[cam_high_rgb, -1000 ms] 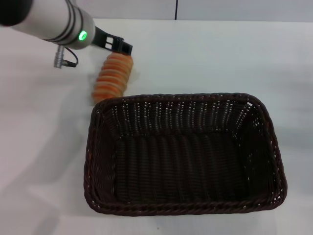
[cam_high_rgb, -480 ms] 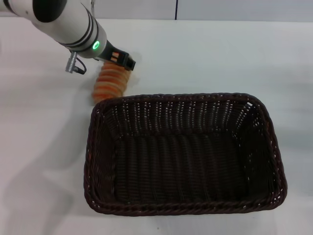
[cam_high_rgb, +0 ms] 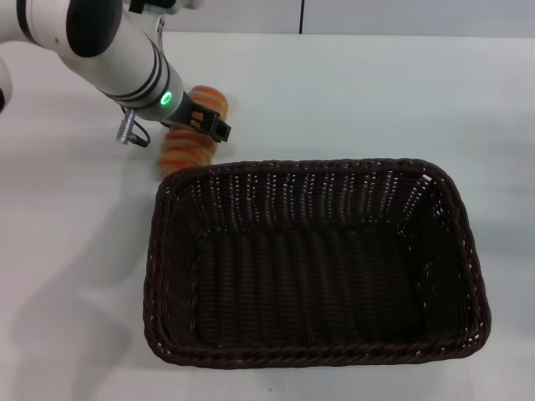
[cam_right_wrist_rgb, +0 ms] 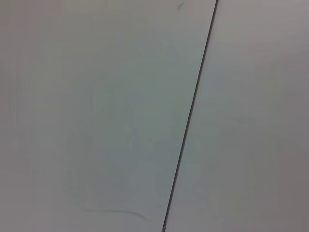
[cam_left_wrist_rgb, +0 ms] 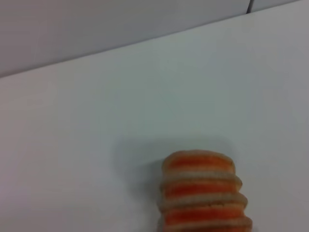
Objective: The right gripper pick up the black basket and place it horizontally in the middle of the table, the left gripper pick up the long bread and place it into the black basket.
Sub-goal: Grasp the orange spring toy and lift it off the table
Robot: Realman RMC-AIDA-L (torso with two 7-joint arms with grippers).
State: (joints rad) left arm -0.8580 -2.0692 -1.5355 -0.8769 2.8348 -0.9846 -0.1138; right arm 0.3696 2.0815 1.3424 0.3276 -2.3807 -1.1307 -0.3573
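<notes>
Left pincer (cam_high_rgb: 209,125) over long bread (cam_high_rgb: 188,142) | grip: we cannot tell | risk: loaf rolls beside black basket (cam_high_rgb: 313,263)

The white flat worktop (cam_high_rgb: 351,100) is overlooked from the head; the ridged orange-tan loaf (cam_high_rgb: 191,134) (cam_left_wrist_rgb: 205,195) is shared, closer, by the left wrist view.
</notes>
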